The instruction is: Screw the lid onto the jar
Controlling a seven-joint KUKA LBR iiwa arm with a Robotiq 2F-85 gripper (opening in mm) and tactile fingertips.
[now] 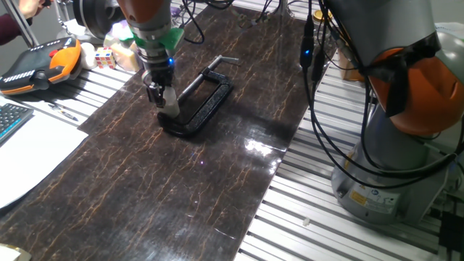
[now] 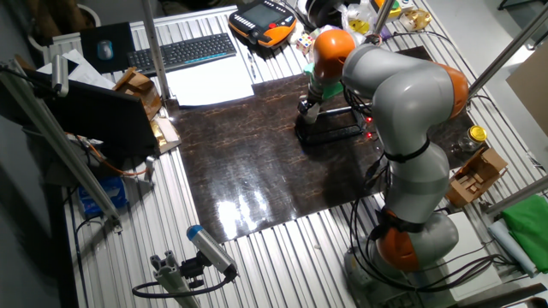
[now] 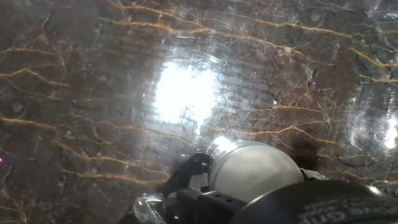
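Surface: a dark marbled sheet with gold veins (image 1: 181, 188) is laid over a table (image 1: 326, 217) of ribbed aluminium slats; bright glare is seen on the sheet at centre right of one fixed view.

Arm: a grey and orange arm (image 2: 402, 94) is seen at right of centre in the other fixed view, bent over toward the upper middle of the sheet.

Gripper: the gripper (image 1: 161, 98) is pointed down at upper left of centre in one fixed view, below a green collar. Something small and whitish is seen between the fingers; it seems to be clasped, though the contact itself cannot be made out.

Jar: a small whitish cylinder (image 1: 170, 104) is seen at the fingertips, just above the sheet and beside the near end of the clamp. In the hand view a rounded whitish body (image 3: 252, 169) is shown at bottom centre, close to the camera. Whether this is the jar, the lid, or both together cannot be told.

Clamp: a black C-clamp (image 1: 203, 101) is laid flat on the sheet, running from centre left toward the upper middle, its screw handle at the far end.

Left edge, one fixed view: white paper (image 1: 29, 156), a keyboard corner (image 1: 9, 119) and an orange and black pendant (image 1: 40, 65) are seen beside the sheet.

Other fixed view, upper left: a keyboard (image 2: 181, 53) and a paper sheet (image 2: 210, 84) are laid next to the dark sheet.
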